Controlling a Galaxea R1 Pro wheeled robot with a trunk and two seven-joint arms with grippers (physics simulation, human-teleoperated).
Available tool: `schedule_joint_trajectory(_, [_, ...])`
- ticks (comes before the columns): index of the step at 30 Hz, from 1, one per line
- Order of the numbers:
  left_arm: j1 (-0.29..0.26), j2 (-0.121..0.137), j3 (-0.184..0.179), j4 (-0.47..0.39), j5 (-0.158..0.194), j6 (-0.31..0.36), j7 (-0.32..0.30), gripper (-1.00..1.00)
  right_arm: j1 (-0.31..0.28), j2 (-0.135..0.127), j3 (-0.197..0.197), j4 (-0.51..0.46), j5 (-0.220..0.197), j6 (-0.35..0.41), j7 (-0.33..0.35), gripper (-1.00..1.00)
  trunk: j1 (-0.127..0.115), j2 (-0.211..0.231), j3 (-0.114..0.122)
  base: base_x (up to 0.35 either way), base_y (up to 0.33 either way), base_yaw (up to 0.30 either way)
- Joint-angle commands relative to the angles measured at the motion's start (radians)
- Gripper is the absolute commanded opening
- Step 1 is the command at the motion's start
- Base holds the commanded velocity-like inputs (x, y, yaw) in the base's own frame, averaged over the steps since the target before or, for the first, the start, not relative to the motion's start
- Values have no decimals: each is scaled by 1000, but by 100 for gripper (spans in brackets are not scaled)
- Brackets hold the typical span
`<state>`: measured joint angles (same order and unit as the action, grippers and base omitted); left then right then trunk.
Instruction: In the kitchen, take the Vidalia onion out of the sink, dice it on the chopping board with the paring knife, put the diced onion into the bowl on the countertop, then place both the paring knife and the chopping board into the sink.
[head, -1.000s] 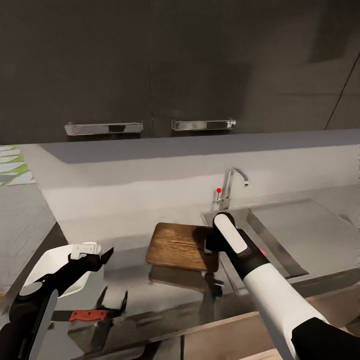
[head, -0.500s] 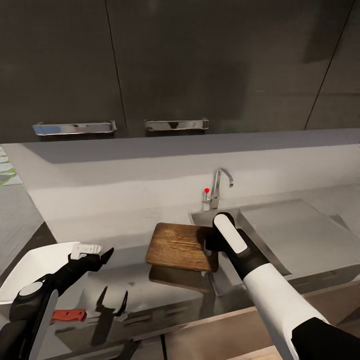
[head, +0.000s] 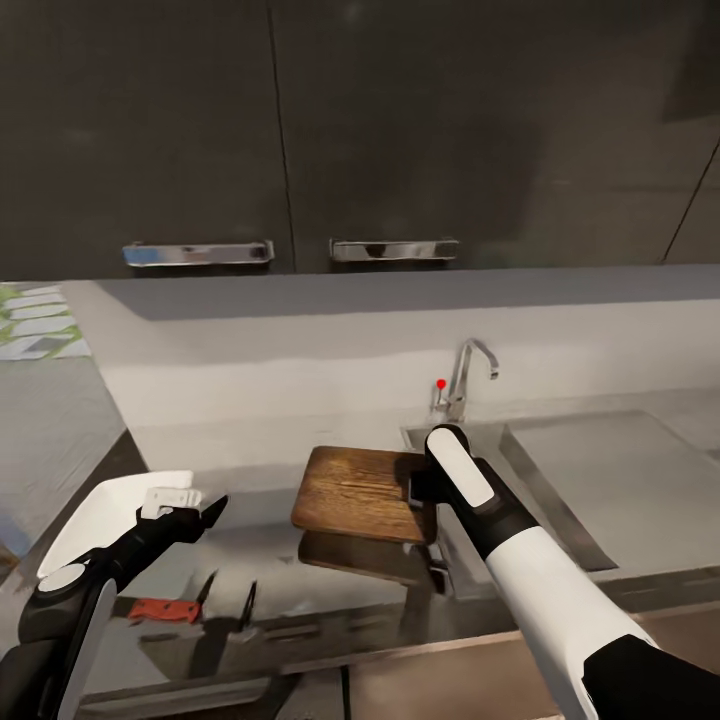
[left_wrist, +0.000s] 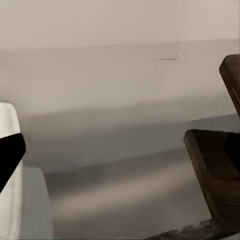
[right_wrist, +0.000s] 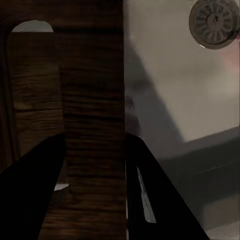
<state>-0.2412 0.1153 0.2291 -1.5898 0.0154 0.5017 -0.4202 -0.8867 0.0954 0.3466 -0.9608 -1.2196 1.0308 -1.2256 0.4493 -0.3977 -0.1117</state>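
Looking at the lower left of the head view first: finding the paring knife lying flat on the dark countertop. Hanging just above it with the left gripper, fingers apart, holding nothing. Seeing the white bowl right behind that gripper, near the left edge.

Moving to the middle of the frame: pinching the chopping board with the right gripper, clamped tight on the board's right end. Holding the board up off the counter, with its dark reflection showing underneath. In the right wrist view, gripping with one finger in the handle slot and the other just outside the board's end edge.

Judging the board: feeling hard and stiff, probably a bit heavy, and not likely breaking. Guessing that holding it by one end could be letting the far end droop or twist, so squeezing firmly near the slot is making sense.

Looking farther back and right: spotting the grey sink just past the board, its round drain below the gripper, and the shiny faucet behind.
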Motion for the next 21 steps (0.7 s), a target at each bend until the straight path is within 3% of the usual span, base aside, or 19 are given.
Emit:
schedule_joint_trajectory(1, [-1,0,1,-1,1,8,-5,100,-1,0,1,-1,-9,6,-11,-100,1,-2,-2,0,0,277])
schedule_joint_trajectory(9, [-1,-1,1,-1,1,8,-5,100,-1,0,1,-1,-9,6,-11,-100,1,-2,-2,0,-59,245])
schedule_joint_trajectory(14, [-1,-1,1,-1,1,8,-5,100,-1,0,1,-1,-9,6,-11,-100,1,-2,-2,0,-262,52])
schedule_joint_trajectory(21, [-1,0,1,-1,1,8,-5,100,0,0,2,0,-10,6,-11,-100,1,-2,-2,0,-43,3])
